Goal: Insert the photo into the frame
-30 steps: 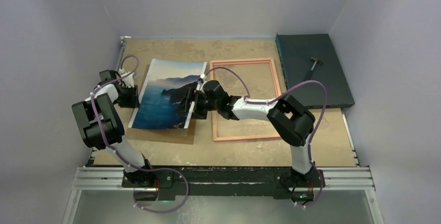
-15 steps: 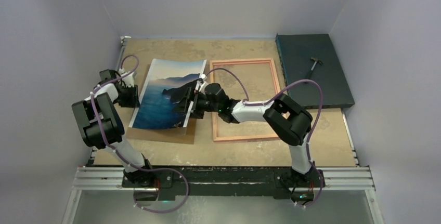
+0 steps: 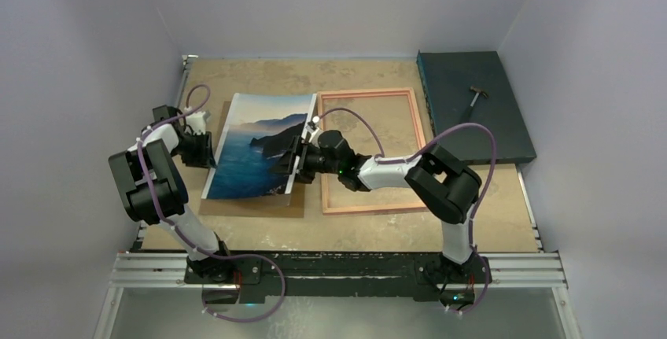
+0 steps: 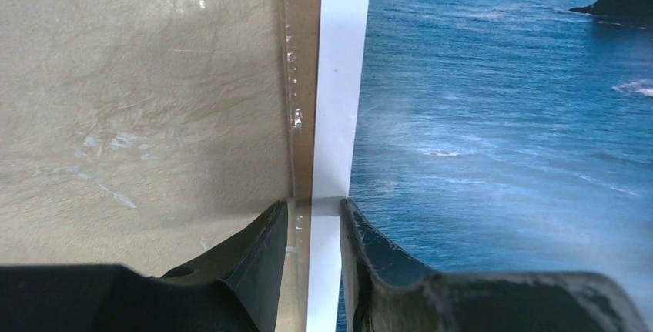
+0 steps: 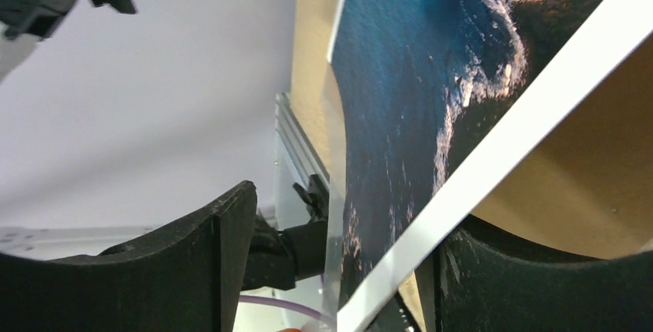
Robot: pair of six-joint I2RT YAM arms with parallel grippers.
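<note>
The photo [image 3: 252,154], a blue sea and mountain print with a white border, hangs slightly bowed above the brown backing board [image 3: 252,204]. Its right edge reaches the left rail of the frame [image 3: 370,93], which lies flat with its wood-coloured side up. My left gripper [image 3: 206,150] is part open around the photo's left white border, as the left wrist view [image 4: 313,202] shows. My right gripper [image 3: 296,158] is at the photo's right edge. In the right wrist view [image 5: 346,209] its jaws stand wide apart with the photo [image 5: 400,78] border running between them, against the right finger.
A dark flat box [image 3: 472,107] with a small hammer [image 3: 477,95] on it lies at the back right, close to the frame. Walls enclose the tan table on three sides. The backing board also shows in the wrist views [image 4: 304,78] [image 5: 585,162].
The photo has shifted right toward the frame with both grippers alongside it. Its right edge now reaches the frame's left rail.
</note>
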